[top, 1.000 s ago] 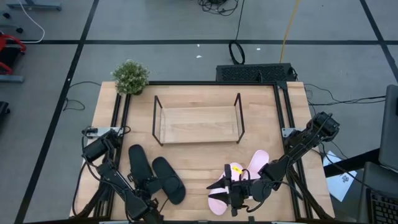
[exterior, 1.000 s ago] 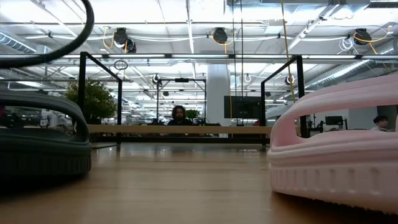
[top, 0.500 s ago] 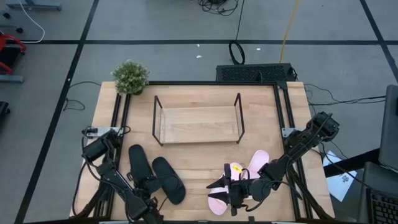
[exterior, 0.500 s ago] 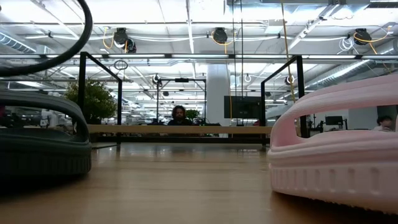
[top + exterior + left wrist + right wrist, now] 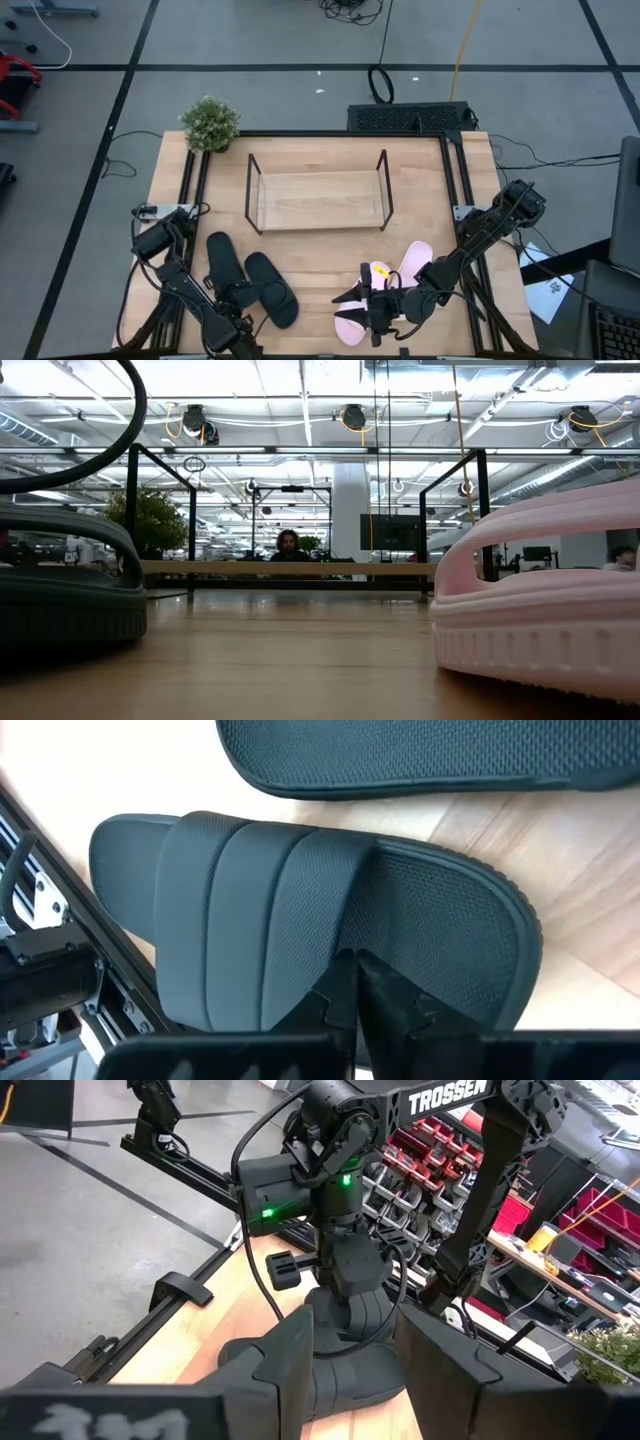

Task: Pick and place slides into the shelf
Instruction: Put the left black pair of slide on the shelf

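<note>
Only wrist-visible: left tool (image 5: 357, 982) atop black slide (image 5: 300, 920).

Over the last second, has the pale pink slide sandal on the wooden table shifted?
No. The pale pink slide sandal sits at the same spot relative to the black wire shelf.

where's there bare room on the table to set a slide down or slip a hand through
The shelf base is bare. Bare wood also lies between the shelf and the slides, and in the middle gap between the black slides and pink slides. The front corners are crowded: the left gripper over the black pair, the right gripper over the pink pair.
</note>
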### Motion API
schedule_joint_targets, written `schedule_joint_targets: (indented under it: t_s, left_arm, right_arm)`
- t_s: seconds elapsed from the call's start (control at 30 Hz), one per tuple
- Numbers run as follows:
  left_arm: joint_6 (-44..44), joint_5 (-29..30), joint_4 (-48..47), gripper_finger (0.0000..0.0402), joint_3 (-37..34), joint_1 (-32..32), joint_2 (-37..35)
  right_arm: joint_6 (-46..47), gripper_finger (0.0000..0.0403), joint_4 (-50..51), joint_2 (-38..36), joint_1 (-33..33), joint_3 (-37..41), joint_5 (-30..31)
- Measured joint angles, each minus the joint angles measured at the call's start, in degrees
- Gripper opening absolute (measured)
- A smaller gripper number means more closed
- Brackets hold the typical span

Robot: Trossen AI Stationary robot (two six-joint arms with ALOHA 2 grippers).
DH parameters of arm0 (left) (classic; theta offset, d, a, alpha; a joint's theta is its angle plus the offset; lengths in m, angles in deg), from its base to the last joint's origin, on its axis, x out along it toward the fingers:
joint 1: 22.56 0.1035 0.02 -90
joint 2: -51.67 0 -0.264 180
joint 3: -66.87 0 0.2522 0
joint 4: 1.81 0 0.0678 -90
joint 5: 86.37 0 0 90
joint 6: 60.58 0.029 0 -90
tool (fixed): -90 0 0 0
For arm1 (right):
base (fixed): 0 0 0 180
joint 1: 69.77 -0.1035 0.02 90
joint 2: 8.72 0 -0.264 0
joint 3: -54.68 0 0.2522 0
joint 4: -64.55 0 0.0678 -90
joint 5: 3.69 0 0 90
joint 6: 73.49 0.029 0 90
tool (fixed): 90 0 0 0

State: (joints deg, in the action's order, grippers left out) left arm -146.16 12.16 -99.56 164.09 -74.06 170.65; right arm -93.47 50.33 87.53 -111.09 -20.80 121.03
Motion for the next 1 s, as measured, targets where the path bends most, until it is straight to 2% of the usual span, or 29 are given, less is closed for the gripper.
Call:
schedule_joint_targets:
  t_s: [0.2, 0.8, 1.0]
  left_arm:
    - [-1.94, -1.18, 0.02, 0.0002, 0.02, 0.00, -0.02]
    - [-1.80, -1.36, -2.29, 0.0014, 0.00, -0.02, -0.04]
    - [-1.76, -0.51, -2.69, 0.0002, 0.00, 0.00, -0.04]
  right_arm:
    - [-0.01, 0.0135, 0.01, 0.00, 0.00, 0.00, -0.01]
    - [-0.18, 0.0135, -0.01, 0.00, 0.01, 0.00, -0.01]
    - [-0.18, 0.0135, -0.01, 0.00, 0.02, 0.00, -0.02]
